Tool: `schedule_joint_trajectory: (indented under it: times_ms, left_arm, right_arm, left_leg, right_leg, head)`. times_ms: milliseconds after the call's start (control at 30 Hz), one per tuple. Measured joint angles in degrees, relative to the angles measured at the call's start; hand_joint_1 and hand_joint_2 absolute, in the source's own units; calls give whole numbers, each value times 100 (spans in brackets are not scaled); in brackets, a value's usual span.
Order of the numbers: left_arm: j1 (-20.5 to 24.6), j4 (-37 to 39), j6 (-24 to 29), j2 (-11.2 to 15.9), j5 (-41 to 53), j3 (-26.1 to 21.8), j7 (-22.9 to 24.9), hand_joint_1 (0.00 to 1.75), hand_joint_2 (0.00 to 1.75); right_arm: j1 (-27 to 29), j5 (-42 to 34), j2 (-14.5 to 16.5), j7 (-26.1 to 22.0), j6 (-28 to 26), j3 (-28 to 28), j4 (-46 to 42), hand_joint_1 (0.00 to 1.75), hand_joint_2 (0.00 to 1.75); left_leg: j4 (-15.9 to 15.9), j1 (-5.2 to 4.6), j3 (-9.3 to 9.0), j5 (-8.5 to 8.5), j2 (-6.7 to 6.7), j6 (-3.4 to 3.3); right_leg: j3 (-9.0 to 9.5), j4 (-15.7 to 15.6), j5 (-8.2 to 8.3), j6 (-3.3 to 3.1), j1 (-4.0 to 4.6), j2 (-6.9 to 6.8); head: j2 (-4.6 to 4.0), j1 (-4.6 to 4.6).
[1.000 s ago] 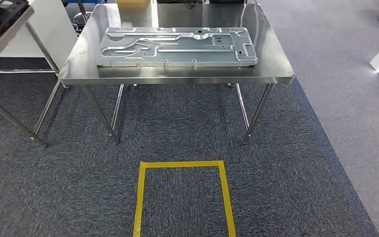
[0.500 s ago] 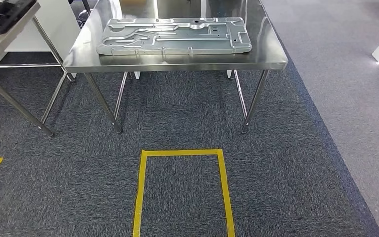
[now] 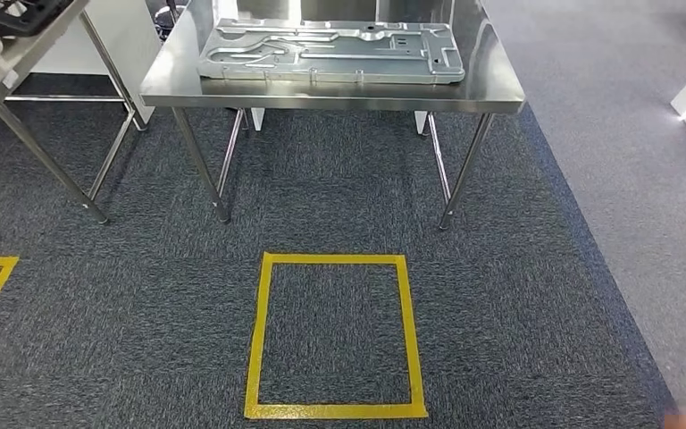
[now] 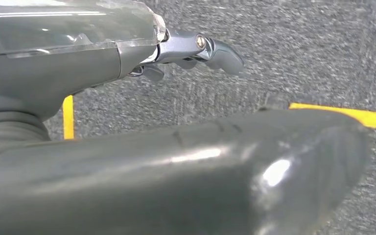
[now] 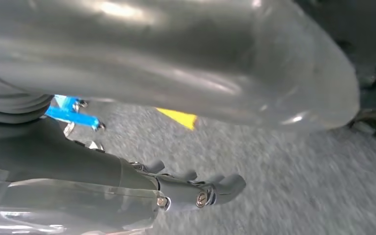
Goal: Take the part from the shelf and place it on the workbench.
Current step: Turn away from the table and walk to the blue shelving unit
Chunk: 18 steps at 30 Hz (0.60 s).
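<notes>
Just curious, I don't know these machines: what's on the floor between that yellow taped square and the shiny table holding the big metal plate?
Nothing but bare dark carpet in the head view, from the yellow square to the table bearing the plate.

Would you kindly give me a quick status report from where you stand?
Left hand and right hand empty, hanging over carpet. Metal part flat on the steel workbench. Nothing between: yellow tape square on the floor ahead.

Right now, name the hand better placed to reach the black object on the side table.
Left, probably: the black object lies on the side table to its left. Left hand and right hand hang empty.
</notes>
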State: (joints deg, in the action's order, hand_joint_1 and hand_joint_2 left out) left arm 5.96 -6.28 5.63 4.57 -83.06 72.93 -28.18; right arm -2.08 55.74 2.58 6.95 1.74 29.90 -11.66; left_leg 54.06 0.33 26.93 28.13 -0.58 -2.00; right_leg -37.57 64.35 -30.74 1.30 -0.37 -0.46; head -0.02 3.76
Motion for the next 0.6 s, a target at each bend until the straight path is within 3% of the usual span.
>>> schedule_joint_trajectory:
  times_ms: [33, 67, 100, 133, 200, 267, 300, 400, 467, 533, 567, 600]
  left_arm:
    - [1, -1, -1, -13, 2, 9, -7, 0, 0]
    - [-1, -1, -3, -28, 2, 15, -10, 0, 0]
    - [-2, -2, -7, -43, 2, 17, -12, 0, 0]
    - [-2, -2, -10, -60, 2, 20, -12, 0, 0]
    - [-2, -2, -16, -91, 2, 26, -13, 0, 0]
    - [3, -4, -17, -111, 2, 38, -15, 0, 0]
    - [6, -6, -18, -116, 2, 43, -15, 0, 0]
    - [0, -8, -21, -121, 2, 53, -16, 0, 0]
    - [-12, -8, -28, -127, 2, 59, -15, 0, 0]
    - [-15, -8, -34, -132, 2, 64, -14, 0, 0]
    - [-16, -8, -35, -133, 2, 68, -14, 0, 0]
    - [-19, -8, -36, -134, 2, 76, -14, 0, 0]
  right_arm:
    - [2, 0, -2, -1, 1, 0, 1, 0, 0]
    - [4, 0, -6, -1, 2, 0, 1, 0, 0]
    - [5, 1, -15, -2, 6, 0, 1, 0, 0]
    - [5, 4, -29, -2, 11, 0, 1, 0, 0]
    - [4, 11, -64, -2, 22, 0, 1, 0, 0]
    - [2, 17, -87, -2, 31, 0, 1, 0, 0]
    - [1, 23, -92, -2, 36, 0, 1, 0, 0]
    - [3, 50, -97, -1, 61, 0, 4, 0, 0]
    - [-3, 60, -99, 1, 66, 0, 8, 0, 0]
    - [-4, 62, -105, 0, 53, 1, 9, 0, 0]
    - [-1, 63, -109, -1, 47, 2, 10, 0, 0]
    - [2, 63, -111, -1, 44, 2, 10, 0, 0]
  left_leg:
    - [10, -3, 78, -62, 1, -12]
    - [24, -7, 165, -123, 1, -11]
    - [48, -8, 260, -182, 0, -2]
    - [80, -7, 358, -234, 0, 12]
    - [167, -1, 543, -311, 2, 50]
    - [274, -12, 676, -362, 6, 100]
    - [311, -18, 720, -393, 6, 130]
    - [360, -15, 795, -442, 12, 232]
    - [657, 5, 916, -110, 19, 291]
    - [1368, 24, 1117, 453, 20, 336]
    - [1737, 28, 1192, 633, 19, 349]
    - [1983, 29, 1204, 674, 19, 351]
  right_leg:
    - [-92, 389, -272, 14, -4, 7]
    - [-155, 738, -426, 29, -8, 11]
    - [-151, 949, -424, 41, -14, 14]
    - [-52, 956, -297, 50, -23, 15]
    - [440, 380, 26, 55, -45, 21]
    - [1001, -462, 54, 23, -41, 43]
    - [1153, -721, 1, -7, -31, 54]
    - [1137, -849, 12, -139, -21, 43]
    - [1041, -858, 115, -245, -33, 8]
    - [905, -847, 226, -299, -12, -20]
    - [823, -835, 284, -306, 2, -29]
    - [735, -817, 340, -309, 16, -34]
  head:
    - [0, 0]
    - [0, 0]
    - [0, 0]
    - [0, 1]
    - [0, 1]
    - [0, 0]
    - [0, 1]
    - [0, 2]
    - [0, 1]
    - [0, 1]
    - [0, 2]
    - [0, 2]
